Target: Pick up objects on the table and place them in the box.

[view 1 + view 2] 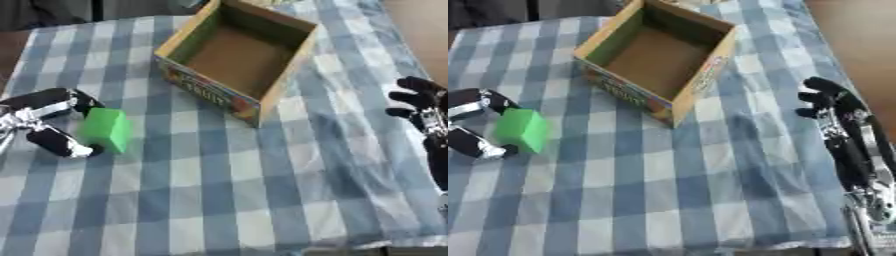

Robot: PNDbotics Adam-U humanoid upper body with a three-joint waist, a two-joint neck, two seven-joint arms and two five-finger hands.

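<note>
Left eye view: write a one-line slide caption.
Left hand grips green block beside empty cardboard box; right hand idle.

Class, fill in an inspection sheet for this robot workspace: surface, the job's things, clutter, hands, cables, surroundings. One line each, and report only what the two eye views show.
Surface: table under a blue and white checked cloth, slightly wrinkled.
Job's things: green block at the left; open cardboard box at the top centre, nothing seen inside.
Clutter: nothing seen.
Hands: left robot hand has its fingers curled round the green block, which sits on the cloth; right robot hand idle at the right edge, fingers relaxed, holding nothing.
Cables: nothing seen.
Surroundings: brown floor to the right of the table; dark area beyond the far edge.
</note>
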